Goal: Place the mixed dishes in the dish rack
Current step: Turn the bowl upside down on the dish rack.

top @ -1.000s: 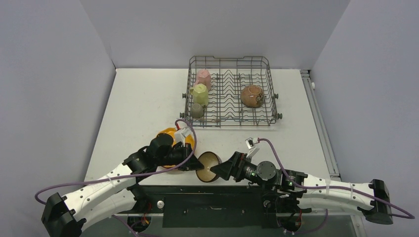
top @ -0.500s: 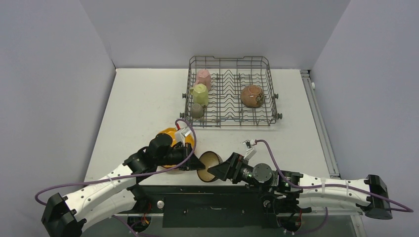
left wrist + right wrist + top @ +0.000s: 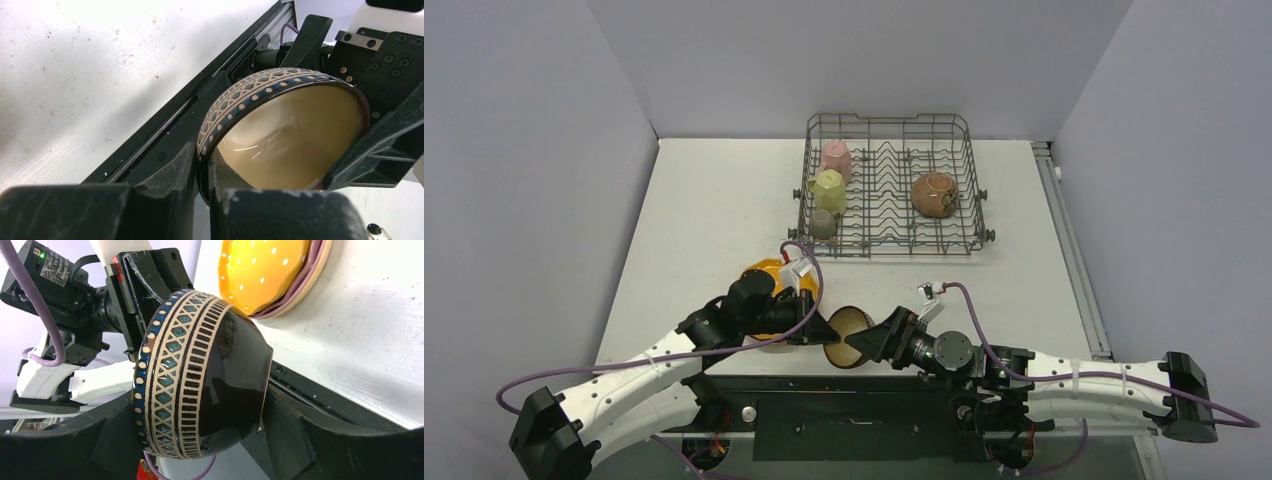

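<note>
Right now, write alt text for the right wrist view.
A patterned brown bowl, tipped on its side, sits between the open fingers of the right gripper, its rim pinched by the left gripper. Behind, an orange dotted plate rests on a pink plate.

A tilted brown bowl (image 3: 847, 337) sits between the left jaws and the right jaws.
</note>
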{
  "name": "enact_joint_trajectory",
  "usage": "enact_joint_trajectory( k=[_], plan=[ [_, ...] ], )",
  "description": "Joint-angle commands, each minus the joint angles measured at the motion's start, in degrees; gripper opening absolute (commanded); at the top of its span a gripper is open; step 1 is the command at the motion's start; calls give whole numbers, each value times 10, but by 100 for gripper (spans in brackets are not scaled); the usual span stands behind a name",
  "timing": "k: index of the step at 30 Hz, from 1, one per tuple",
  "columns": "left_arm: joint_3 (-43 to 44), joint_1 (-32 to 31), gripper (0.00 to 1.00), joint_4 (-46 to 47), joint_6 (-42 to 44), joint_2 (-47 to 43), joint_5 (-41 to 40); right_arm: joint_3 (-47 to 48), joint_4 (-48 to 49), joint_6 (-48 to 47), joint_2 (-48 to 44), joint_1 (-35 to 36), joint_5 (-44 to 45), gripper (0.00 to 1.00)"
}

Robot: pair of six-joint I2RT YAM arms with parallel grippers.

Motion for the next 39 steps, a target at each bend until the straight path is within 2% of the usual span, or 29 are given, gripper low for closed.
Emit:
enact_joint_trajectory(
  k=[1, 3, 6, 7, 9, 15, 17, 19, 20, 22, 30, 33, 39],
  plan=[
    [11, 2, 0, 74, -9, -2, 27, 21, 27, 6, 5, 5, 36, 68],
    [10, 3, 0, 74, -9, 2, 26, 23, 30, 5, 8, 4, 35, 59],
    [9, 3, 0, 78, -10, 6, 27, 23, 36, 4, 12, 4, 32, 39],
    [9, 2, 0, 79, -10, 9, 29, 23, 35, 5, 12, 5, 32, 24],
    [9, 3, 0, 80, -11, 13, 30, 25, 31, 8, 12, 5, 36, 1],
    [12, 2, 2, 80, -9, 24, 33, 41, 3, 3, 10, 4, 45, 0],
    [14, 3, 7, 77, -7, 25, 33, 42, -1, 2, 0, 5, 52, 0],
    [16, 4, 17, 71, -5, 25, 31, 42, -5, 1, -9, 4, 60, 0],
    [16, 5, 25, 69, -4, 26, 30, 45, -12, 0, -11, 4, 63, 0],
    [18, 8, 33, 64, 0, 26, 29, 52, -25, -4, -17, -1, 68, 0],
    [38, 30, 51, 42, 15, 32, 31, 66, -45, -17, -20, -33, 62, 0],
    [57, 47, 55, 12, 33, 31, 28, 74, -55, -36, -20, -74, 41, 0],
    [105, 113, 58, -76, 86, 25, -5, 117, -116, -107, -10, -225, -43, 0]
  ],
)
